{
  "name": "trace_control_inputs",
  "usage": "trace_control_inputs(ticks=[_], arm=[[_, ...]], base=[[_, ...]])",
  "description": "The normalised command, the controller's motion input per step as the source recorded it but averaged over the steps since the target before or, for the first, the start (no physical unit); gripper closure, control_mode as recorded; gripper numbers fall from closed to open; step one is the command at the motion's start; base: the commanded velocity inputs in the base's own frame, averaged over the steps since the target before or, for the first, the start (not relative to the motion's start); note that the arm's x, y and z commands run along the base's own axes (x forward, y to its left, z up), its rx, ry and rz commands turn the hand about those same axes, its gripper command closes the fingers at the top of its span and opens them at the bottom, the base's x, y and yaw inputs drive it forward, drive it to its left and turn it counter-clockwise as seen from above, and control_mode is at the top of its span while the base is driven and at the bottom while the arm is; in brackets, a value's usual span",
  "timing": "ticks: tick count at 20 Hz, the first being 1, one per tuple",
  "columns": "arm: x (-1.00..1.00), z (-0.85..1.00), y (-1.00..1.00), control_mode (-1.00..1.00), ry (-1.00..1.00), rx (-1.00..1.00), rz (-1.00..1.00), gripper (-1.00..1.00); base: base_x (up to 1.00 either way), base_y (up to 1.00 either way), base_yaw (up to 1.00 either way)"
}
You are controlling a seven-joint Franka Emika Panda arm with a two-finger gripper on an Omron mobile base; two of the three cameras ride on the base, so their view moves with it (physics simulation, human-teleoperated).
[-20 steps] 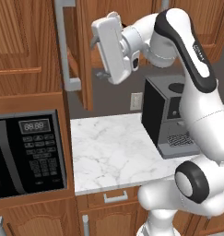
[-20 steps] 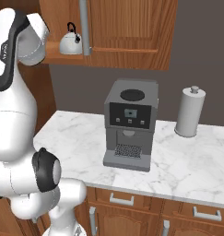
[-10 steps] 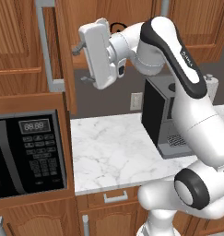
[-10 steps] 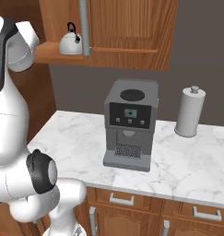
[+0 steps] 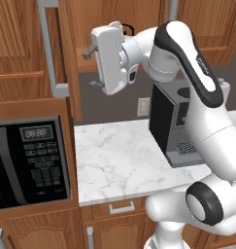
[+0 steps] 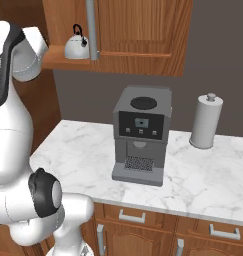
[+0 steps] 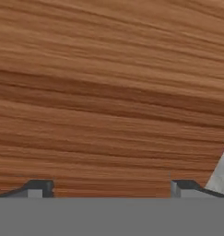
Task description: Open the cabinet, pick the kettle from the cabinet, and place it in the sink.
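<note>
The cabinet (image 6: 138, 35) hangs on the wall above the marble counter (image 6: 203, 175); its left door (image 5: 66, 53) stands swung out, edge-on in the left base view, with its long grey bar handle (image 5: 49, 48) facing the camera; its right door is closed, its grey handle (image 6: 91, 30) running down the near edge in the right base view; the opened left compartment holds 1 thing, the kettle (image 6: 76, 46), which sits upright on the bottom shelf, just left of the closed door's handle, with its black arched handle up; in the left base view only that black arch (image 5: 127, 29) peeks out above the hand.

The sink cannot be made out in any view.

On the counter below the cabinet stand the dark coffee machine (image 6: 141, 135) and, well to its right, a paper towel roll (image 6: 205, 121) on its upright holder; a black microwave (image 5: 29, 163) is set into the cupboard left of the counter.

The gripper (image 5: 94, 66) is raised to shelf height in front of the open compartment, beside the inner face of the swung door; its 2 fingers stand spread as wide as they go, pointing toward the door; nothing lies between them and they grip nothing; in the hand view the fingertips (image 7: 39, 188) sit far apart at the bottom, facing close wood grain, with a pale grey sliver at the lower right that I cannot identify.
</note>
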Motion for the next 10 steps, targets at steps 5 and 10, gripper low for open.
trace_control_inputs(ticks=[5, 10], arm=[[-0.04, 0.01, -0.49, -1.00, -0.07, 0.00, 0.00, -1.00], [-0.08, 0.01, -0.55, -1.00, -0.14, 0.00, 0.00, -1.00]], base=[[0.00, 0.00, 0.00], [0.00, 0.00, 0.00]])
